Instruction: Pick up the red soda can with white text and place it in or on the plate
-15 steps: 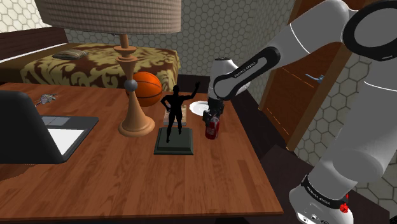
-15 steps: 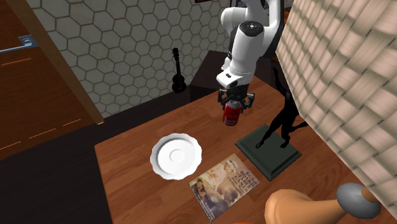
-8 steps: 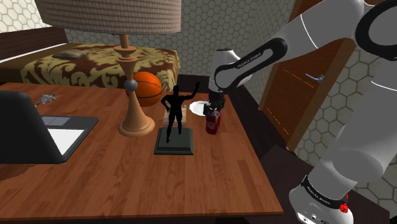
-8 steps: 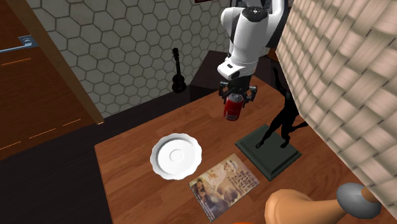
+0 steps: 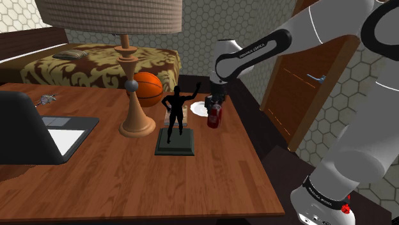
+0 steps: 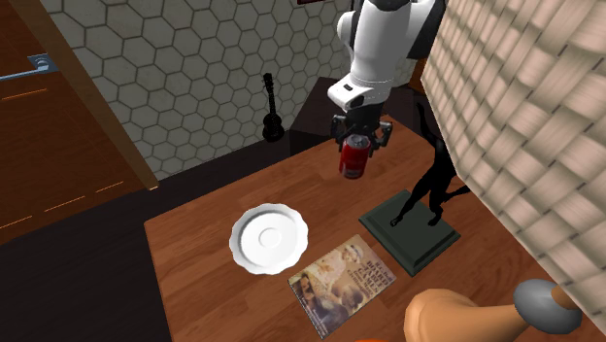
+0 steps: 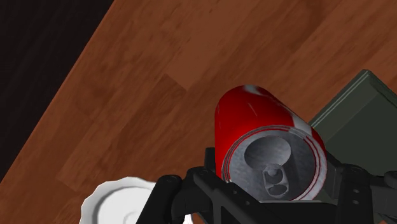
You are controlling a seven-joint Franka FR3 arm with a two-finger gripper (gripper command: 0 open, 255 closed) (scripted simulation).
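One red can point(image 6: 354, 157) hangs in the air above the table point(image 6: 194, 262), clamped near its top between the two black fingers of the gripper point(image 6: 358, 144). The can is a smooth, glossy cylinder with a dull silver lid, and in the wrist view its pull tab faces the camera from between the fingers. It leans a little off upright.

The table is warm brown wood with plank grain. On it lies a white round plate point(image 6: 237, 236) with a scalloped rim and a shallow centre ring. In the second exterior view the can hangs clear of the plate, up and to that view's right, and left of a black statue point(image 6: 432, 180) of a human figure on a flat, dark green square base. A magazine point(image 6: 342, 282) with a printed cover lies flat just beside the plate.

In the shoulder view the white arm rises from the stand at lower right, arcs over to the left and bends down, so the hand points down at the table's far end.
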